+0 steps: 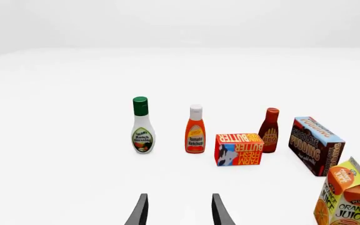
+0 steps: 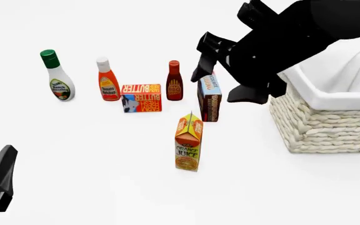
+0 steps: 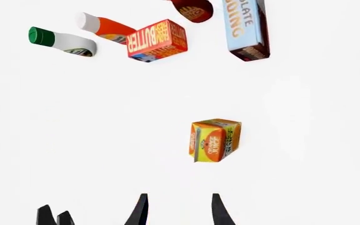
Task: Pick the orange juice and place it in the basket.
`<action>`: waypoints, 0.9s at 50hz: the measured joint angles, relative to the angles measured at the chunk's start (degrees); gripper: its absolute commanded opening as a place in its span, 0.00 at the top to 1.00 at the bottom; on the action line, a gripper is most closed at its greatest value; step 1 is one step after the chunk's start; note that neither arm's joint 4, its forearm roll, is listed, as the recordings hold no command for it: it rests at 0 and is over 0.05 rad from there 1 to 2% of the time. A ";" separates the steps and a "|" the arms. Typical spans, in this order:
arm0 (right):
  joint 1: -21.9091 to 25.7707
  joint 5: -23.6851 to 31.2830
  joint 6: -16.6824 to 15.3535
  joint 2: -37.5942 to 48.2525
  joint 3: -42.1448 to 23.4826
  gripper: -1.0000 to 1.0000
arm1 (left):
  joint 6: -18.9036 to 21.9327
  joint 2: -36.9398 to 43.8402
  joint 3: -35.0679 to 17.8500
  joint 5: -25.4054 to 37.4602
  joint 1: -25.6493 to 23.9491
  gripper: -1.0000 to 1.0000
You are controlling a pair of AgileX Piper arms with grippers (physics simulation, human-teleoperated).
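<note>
Left hand (image 1: 178, 211) and right hand (image 3: 178, 208) both gape empty; orange juice (image 2: 189, 142) stands untouched.

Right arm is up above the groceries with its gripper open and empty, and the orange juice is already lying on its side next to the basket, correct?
Not quite: the orange juice stands upright on the table, apart from the basket, as the front view shows. The rest holds: the right gripper is above the groceries, open and empty.
</note>
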 measured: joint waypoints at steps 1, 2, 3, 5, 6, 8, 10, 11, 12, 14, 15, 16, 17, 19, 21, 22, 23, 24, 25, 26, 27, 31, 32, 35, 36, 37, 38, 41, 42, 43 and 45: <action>0.10 0.50 -0.02 0.50 -0.64 0.00 | 0.00 0.00 0.00 0.00 0.00 0.00; 0.20 0.97 -0.01 0.99 -1.27 0.00 | 0.00 0.00 0.00 0.00 0.00 0.00; 0.32 1.42 0.01 1.46 -1.89 0.00 | 0.00 0.00 0.00 0.00 0.00 0.00; 0.54 2.34 0.07 2.42 -3.10 0.00 | 0.00 0.00 0.00 0.00 0.00 0.00; 0.67 2.78 0.12 2.89 -3.65 0.00 | 0.00 0.00 0.00 0.00 0.00 0.00; 0.94 3.58 0.28 3.77 -4.66 0.00 | 0.00 0.00 0.00 0.00 0.00 0.00; 1.23 4.35 0.47 4.62 -5.56 0.00 | 0.00 0.00 0.00 0.00 0.00 0.00; 1.40 4.65 0.61 4.99 -5.93 0.00 | 0.00 0.00 0.00 0.00 0.00 0.00; 1.57 4.96 0.76 5.35 -6.27 0.00 | 0.00 0.00 0.00 0.00 0.00 0.00; 1.84 5.58 0.99 6.09 -6.93 0.00 | 0.00 0.00 0.00 0.00 0.00 0.00; 2.00 5.84 1.14 6.42 -7.20 0.00 | 0.00 0.00 0.00 0.00 0.00 0.00; 2.14 6.09 1.29 6.74 -7.44 0.00 | 0.00 0.00 0.00 0.00 0.00 0.00; 2.24 6.41 1.39 7.09 -7.74 0.00 | 0.00 0.00 0.00 0.00 0.00 0.00; 2.38 7.07 1.52 7.80 -8.40 0.00 | 0.00 0.00 0.00 0.00 0.00 0.00; 2.54 7.76 1.67 8.50 -9.09 0.00 | 0.00 0.00 0.00 0.00 0.00 0.00; 2.59 8.15 1.70 8.86 -9.49 0.00 | 0.00 0.00 0.00 0.00 0.00 0.00; 2.65 8.53 1.73 9.22 -9.91 0.00 | 0.00 0.00 0.00 0.00 0.00 0.00; 2.70 8.91 1.74 9.57 -10.35 0.00 | 0.00 0.00 0.00 0.00 0.00 0.00; 2.74 9.29 1.74 9.93 -10.79 0.00 | 0.00 0.00 0.00 0.00 0.00 0.00; 2.77 9.68 1.73 10.28 -11.23 0.00 | 0.00 0.00 0.00 0.00 0.00 0.00; 2.80 10.04 1.71 10.61 -11.63 0.00 | 0.00 0.00 0.00 0.00 -0.01 0.00; 2.98 11.16 1.84 11.73 -12.69 0.00 | 0.00 0.00 0.00 0.00 -0.01 0.00; 2.99 11.45 1.85 12.02 -12.98 0.00 | 0.00 0.00 0.00 0.00 -0.01 0.00; 2.96 12.52 1.67 13.05 -14.16 0.00 | 0.00 0.00 0.00 0.00 0.00 0.00; 2.96 12.82 1.57 13.37 -14.50 0.00 | 0.00 0.00 0.00 0.00 0.00 0.00; 2.95 13.10 1.49 13.67 -14.79 0.00 | 0.00 0.00 0.00 0.00 0.00 0.00; 2.92 13.36 1.39 13.96 -15.04 0.00 | 0.00 0.00 0.00 0.00 0.00 0.00; 2.98 13.98 1.32 14.70 -15.55 0.00 | 0.00 0.00 0.00 0.00 0.00 0.00; 3.01 14.15 1.34 14.96 -15.71 0.00 | 0.00 0.00 0.00 0.00 0.00 0.00; 2.91 14.30 1.23 15.25 -15.78 0.00 | 0.00 0.00 0.00 0.00 0.00 0.00; 2.77 14.57 1.09 15.80 -15.90 0.00 | 0.00 0.00 0.00 0.00 0.00 0.00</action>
